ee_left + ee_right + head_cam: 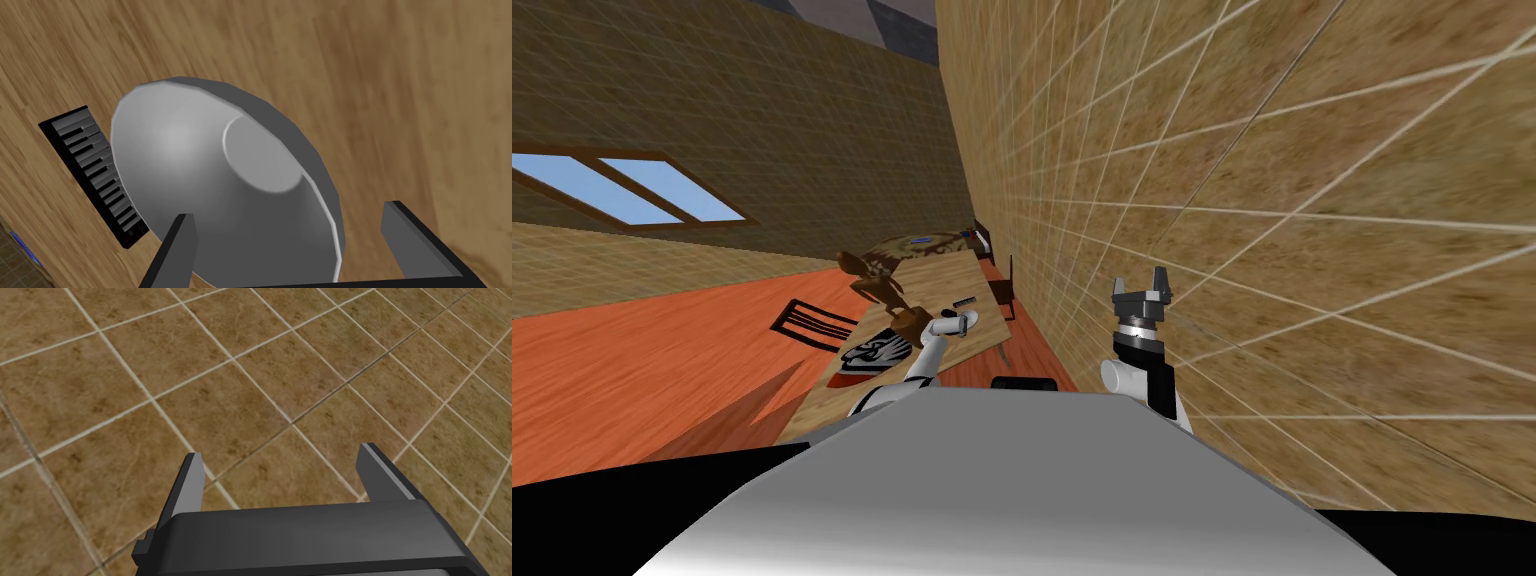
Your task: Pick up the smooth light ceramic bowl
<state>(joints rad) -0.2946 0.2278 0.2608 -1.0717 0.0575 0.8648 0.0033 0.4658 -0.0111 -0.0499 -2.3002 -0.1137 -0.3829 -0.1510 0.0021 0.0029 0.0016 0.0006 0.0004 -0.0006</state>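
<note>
A smooth pale grey bowl point(200, 165) with a flat round bottom sits on the wooden table point(400, 100). My left gripper point(287, 211) hovers over the bowl's near side and is open. One finger point(175, 250) overlaps the bowl's inside, and the other finger point(415, 240) stands outside the rim, a little apart from it. In the head view the left gripper point(964, 322) reaches over the table point(932, 285). My right gripper point(1144, 285) is raised beside the tiled wall, and its fingers are open with nothing between them point(281, 450).
A small black ribbed keyboard-like item point(92, 170) lies on the table just beyond the bowl. Brown chairs point(877, 285) and a black-framed chair point(812, 322) stand around the table, with a zebra-patterned item point(877, 350) near its edge. The tiled wall point(1262, 250) runs close on the right.
</note>
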